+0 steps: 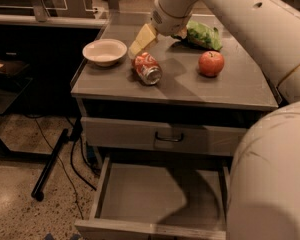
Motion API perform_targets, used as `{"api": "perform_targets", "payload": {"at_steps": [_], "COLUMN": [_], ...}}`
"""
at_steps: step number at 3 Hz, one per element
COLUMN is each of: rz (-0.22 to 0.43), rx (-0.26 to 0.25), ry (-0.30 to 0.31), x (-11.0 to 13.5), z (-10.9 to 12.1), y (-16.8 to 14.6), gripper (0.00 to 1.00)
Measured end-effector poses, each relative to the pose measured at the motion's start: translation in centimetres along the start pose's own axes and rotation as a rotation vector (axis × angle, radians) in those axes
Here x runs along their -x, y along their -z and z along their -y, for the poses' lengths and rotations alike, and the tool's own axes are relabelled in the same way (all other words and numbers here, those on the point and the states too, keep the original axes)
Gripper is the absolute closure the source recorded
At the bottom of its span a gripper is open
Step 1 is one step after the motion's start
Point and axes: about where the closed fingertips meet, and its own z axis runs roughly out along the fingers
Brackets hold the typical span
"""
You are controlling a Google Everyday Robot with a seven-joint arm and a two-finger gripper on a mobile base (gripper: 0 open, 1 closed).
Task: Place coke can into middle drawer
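Grey cabinet top [230,89] carries a white bowl [104,51] at the left, a red apple [211,63] at the right and a green bag [204,35] at the far side. The coke can [147,68] lies on its side between bowl and apple, its silver end toward the near right. The gripper [139,43] hangs just beyond the can, on its far left side, very close to it; it is fully open, and it grasps nothing. Below a closed drawer front [140,134], the middle drawer [140,196] stands pulled out.
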Motion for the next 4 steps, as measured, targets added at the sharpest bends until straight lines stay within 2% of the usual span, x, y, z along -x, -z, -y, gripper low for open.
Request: {"api": "perform_targets", "payload": {"at_steps": [1,2,4], "rz": [-0.006,-0.020,-0.062], "rx": [-0.012,-0.008,0.006], "ry": [-0.029,-0.034,-0.017], "x": [-0.2,-0.3,-1.2], "z": [1.4,1.2,-0.9], "y": [-1.4,-3.0,-5.8], "gripper": [0.00,0.00,0.00]}}
